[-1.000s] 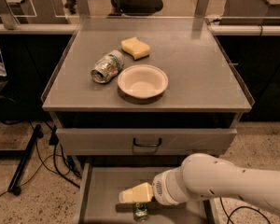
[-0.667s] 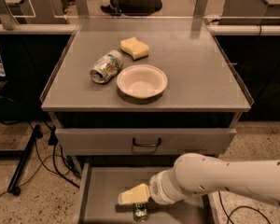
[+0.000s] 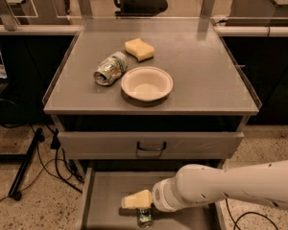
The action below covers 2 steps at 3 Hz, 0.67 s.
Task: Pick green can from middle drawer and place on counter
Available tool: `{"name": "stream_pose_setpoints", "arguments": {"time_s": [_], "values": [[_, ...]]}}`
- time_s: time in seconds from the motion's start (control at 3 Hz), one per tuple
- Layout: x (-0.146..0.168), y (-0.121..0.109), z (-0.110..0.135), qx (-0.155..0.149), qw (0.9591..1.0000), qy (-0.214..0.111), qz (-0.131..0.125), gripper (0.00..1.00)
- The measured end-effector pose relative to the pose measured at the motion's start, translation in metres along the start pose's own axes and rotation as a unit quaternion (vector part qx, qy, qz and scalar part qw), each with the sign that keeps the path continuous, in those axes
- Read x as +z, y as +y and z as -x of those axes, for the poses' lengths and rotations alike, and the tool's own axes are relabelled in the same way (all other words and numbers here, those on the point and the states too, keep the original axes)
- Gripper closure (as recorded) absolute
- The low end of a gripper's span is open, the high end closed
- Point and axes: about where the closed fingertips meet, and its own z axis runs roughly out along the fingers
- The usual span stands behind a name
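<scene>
- The green can [image 3: 145,217] is small and dark green with a pale, shiny patch near its top. Only part of it shows, at the very bottom of the view.
- It sits on the floor of the middle drawer [image 3: 103,202], near the front and about midway across. Whether it stands upright cannot be told.
- The gripper [image 3: 136,200], cream-coloured at the end of a thick white arm [image 3: 230,186] reaching in from the right, is directly above the can and very close to it. It is not holding the can, but whether it is released or clenched cannot be told.
- The middle drawer is pulled out, a shallow grey tray with low side walls.
- Above it is a closed grey drawer front [image 3: 96,145] with a black handle [image 3: 151,147].
- The counter [image 3: 206,66] is a flat grey metal top with thin raised rims. On it are a white bowl [image 3: 147,83], a paler can [image 3: 110,68] lying on its side just left of the bowl, and a yellow sponge [image 3: 139,49] behind them.
- The speckled floor [image 3: 24,205] carries black cables [image 3: 53,164] at the left.
- The markings on both cans are too small to read.
</scene>
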Motion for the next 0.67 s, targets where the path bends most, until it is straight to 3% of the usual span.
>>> {"name": "stream_pose_setpoints", "arguments": {"time_s": [0.67], "values": [[0.065, -0.019, 0.032, 0.037, 0.9991, -0.013, 0.016, 0.0]]}}
